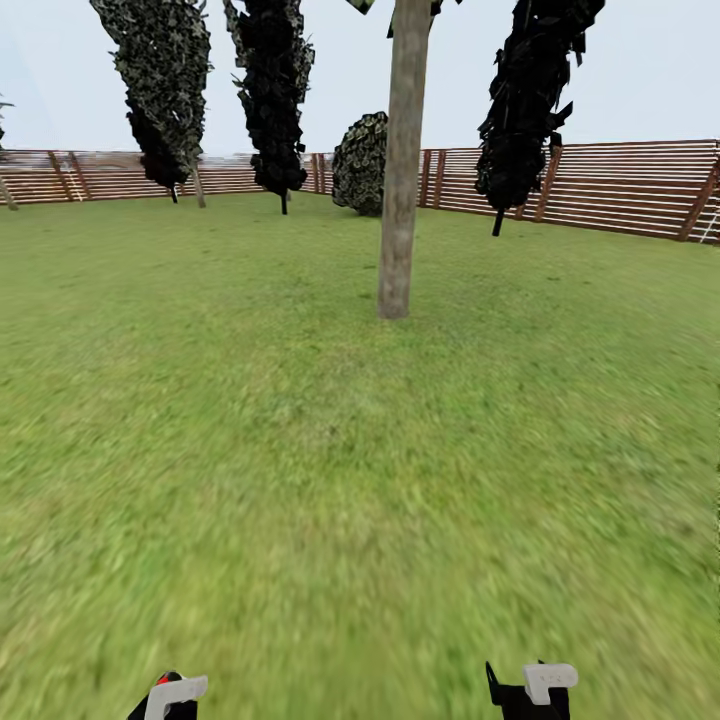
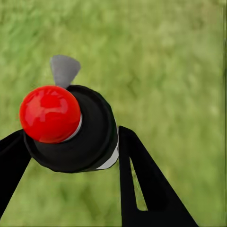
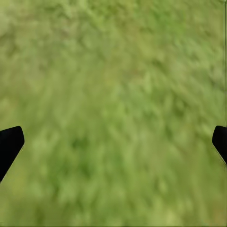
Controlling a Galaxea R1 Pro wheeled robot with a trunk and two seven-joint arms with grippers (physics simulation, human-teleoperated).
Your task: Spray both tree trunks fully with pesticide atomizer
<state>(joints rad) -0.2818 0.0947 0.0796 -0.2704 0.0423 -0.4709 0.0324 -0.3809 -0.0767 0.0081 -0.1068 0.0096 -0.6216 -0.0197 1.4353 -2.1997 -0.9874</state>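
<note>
The left tool point(image 2: 71, 156) is clamped on the pesticide atomizer point(image 2: 78, 137): in the left wrist view its black fingers point(image 2: 142, 179) press against both sides of the black bottle body, with the red cap point(image 2: 49, 113) and the grey nozzle tab point(image 2: 64, 70) standing clear of the grip. In the head view the left tool point(image 1: 168, 697) sits at the lower left edge of the frame, and the right tool point(image 1: 530, 690) sits at the lower right edge. The right tool point(image 3: 113, 142) is spread wide and carries nothing, with only its finger tips point(image 3: 9, 144) at the frame sides over grass point(image 3: 113, 94). The tree trunk point(image 1: 402, 170) stands upright in the upper centre of the head view, well apart from both tools across the open lawn point(image 1: 300, 450). No whitish pesticide specks are discernible on it. Risks from here, as a judgement: spraying from this range is likely to deposit pesticide on the grass rather than the trunk; the grip on the round bottle may let it rotate, turning the nozzle off target; spraying from one side would leave the far side of the trunk bare.
</note>
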